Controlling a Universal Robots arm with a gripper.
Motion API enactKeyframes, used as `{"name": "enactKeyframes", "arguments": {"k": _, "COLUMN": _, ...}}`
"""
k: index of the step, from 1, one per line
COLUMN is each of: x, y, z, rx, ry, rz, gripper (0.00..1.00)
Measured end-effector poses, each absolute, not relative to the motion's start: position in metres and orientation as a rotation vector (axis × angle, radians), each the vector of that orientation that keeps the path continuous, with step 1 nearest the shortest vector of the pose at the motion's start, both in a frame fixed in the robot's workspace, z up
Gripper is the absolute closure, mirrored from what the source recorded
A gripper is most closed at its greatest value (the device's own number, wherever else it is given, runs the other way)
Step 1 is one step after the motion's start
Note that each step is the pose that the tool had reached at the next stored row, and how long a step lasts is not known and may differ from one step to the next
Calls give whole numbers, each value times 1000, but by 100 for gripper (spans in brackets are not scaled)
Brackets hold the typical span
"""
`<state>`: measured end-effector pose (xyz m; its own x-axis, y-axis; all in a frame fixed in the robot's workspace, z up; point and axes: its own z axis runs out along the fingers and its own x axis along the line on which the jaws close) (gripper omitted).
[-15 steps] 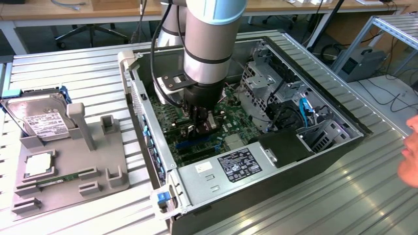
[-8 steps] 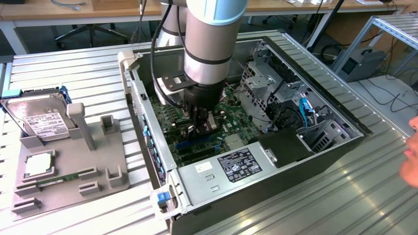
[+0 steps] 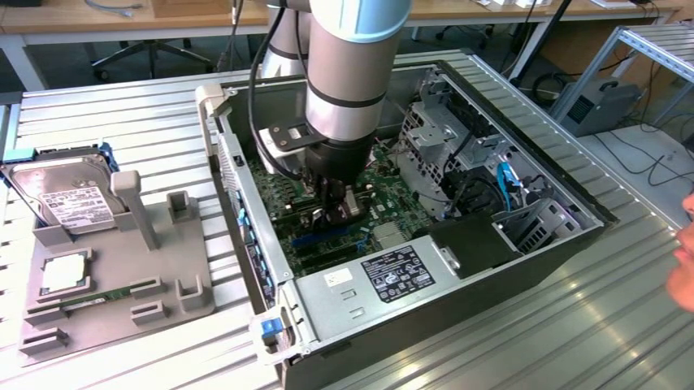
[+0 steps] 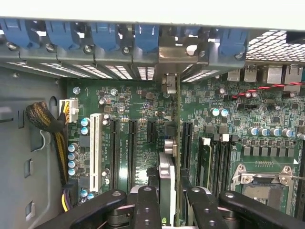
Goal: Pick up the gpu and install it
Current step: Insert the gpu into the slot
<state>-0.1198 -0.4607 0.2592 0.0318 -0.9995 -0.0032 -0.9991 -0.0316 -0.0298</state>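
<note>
The gpu (image 4: 167,172) stands on edge over the green motherboard (image 4: 138,109) inside the open computer case (image 3: 542,244). Its thin edge runs from between my fingers to its silver bracket (image 4: 167,53) at the case's slot wall. My gripper (image 4: 170,192) is shut on the card, one black finger (image 4: 147,200) on each face. In the exterior view the gripper (image 3: 334,213) reaches straight down into the middle of the case, and the arm hides most of the card. Whether the card sits in its black slot, I cannot tell.
A grey fixture tray (image 3: 119,284) at the exterior view's left holds a silver hard drive (image 3: 65,199) and a green memory stick (image 3: 93,299). Around the gripper are the drive cage (image 3: 444,138), power supply (image 3: 379,276), blue slot latches (image 4: 105,33), a white slot (image 4: 95,143) and the CPU socket (image 4: 262,183). A hand (image 3: 683,260) shows at the right edge.
</note>
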Motion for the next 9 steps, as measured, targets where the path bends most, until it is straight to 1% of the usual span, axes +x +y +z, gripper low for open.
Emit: {"name": "enactKeyframes", "arguments": {"k": 9, "x": -120, "y": -461, "z": 259, "rx": -2207, "ry": 2203, "rz": -29, "gripper": 73}}
